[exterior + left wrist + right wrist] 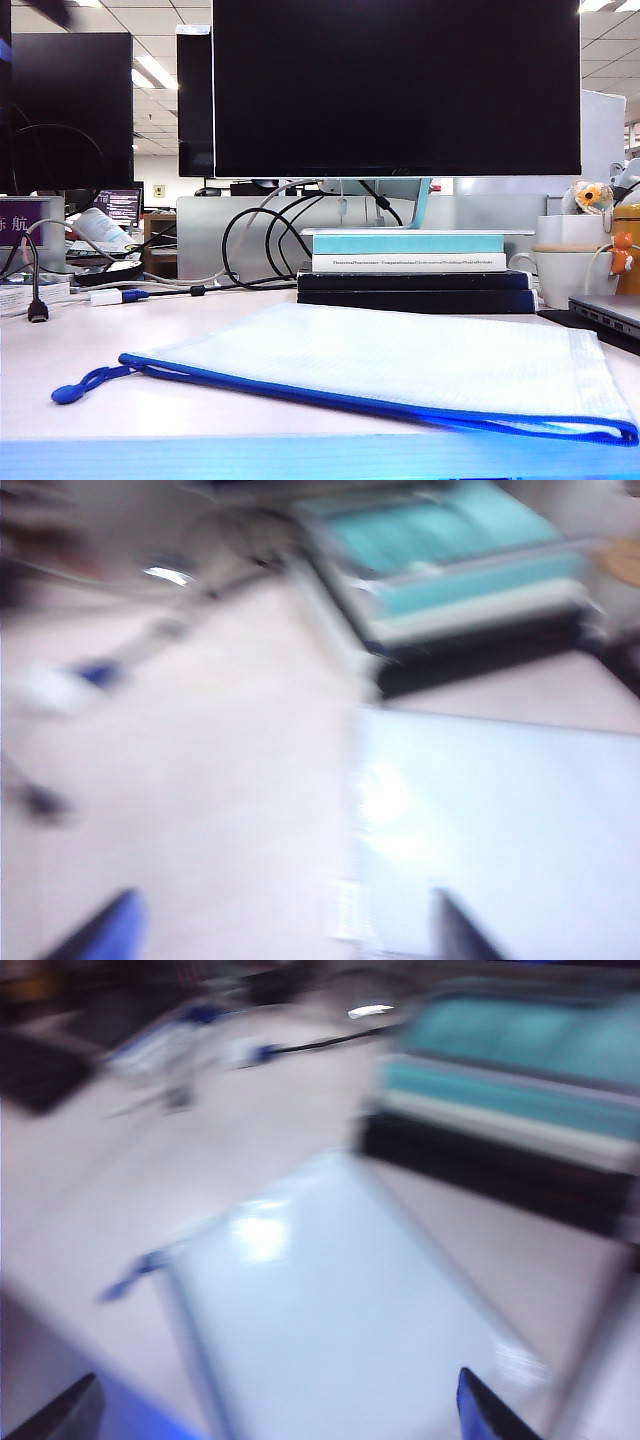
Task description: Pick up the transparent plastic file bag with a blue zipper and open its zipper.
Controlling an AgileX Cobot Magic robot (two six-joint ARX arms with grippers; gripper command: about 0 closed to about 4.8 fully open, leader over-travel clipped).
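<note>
Counter [60, 350], pale, carrying all items. File bag [400, 365], flat on the counter before stacked books [415, 265], already handled; pickup and unzipping both done. Zipper [330, 392], blue, open along the near edge; cord pull [85, 385] at one end. Left tool [290, 930] and right tool [280, 1410], above the bag, both spread, holding nothing.

One file bag [400, 365] with one zipper [350, 395] — four stacked books [415, 268] — two white mugs [565, 275], two grippers.
</note>
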